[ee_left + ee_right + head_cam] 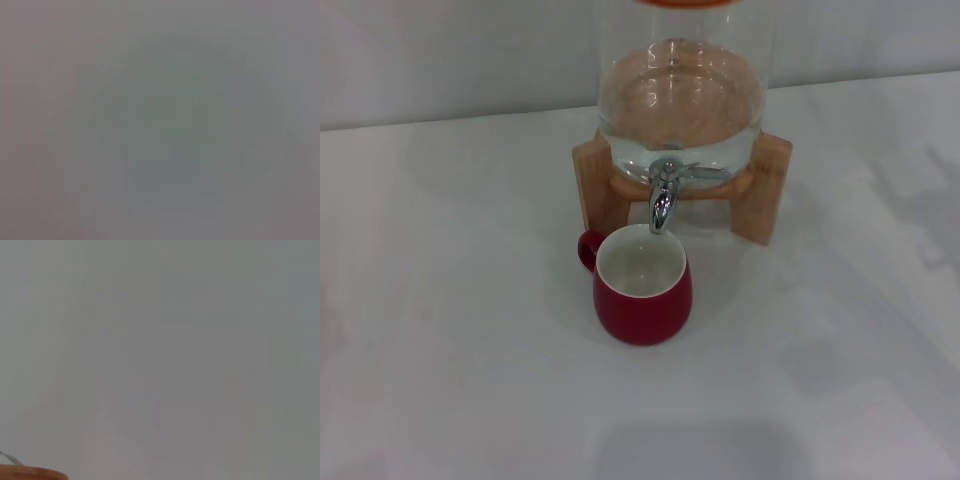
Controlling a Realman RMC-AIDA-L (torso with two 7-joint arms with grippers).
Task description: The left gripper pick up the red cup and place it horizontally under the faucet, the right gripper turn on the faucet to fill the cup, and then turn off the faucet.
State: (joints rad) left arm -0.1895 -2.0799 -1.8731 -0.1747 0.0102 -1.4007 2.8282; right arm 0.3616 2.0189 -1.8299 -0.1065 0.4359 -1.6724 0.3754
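The red cup point(642, 287) stands upright on the white table, its white inside showing and its small handle pointing back left. It sits directly below the chrome faucet point(663, 195), whose spout ends just above the cup's back rim. The faucet sticks out of a clear glass dispenser point(680, 95) holding water, on a wooden stand point(592, 185). Neither gripper shows in any view. The left wrist view shows only blank grey. The right wrist view shows a pale surface and a sliver of an orange-brown rim point(30, 473).
The white table point(440, 330) spreads around the cup and stand on all sides. A pale wall runs behind the dispenser. A faint shadow lies on the table near the front edge.
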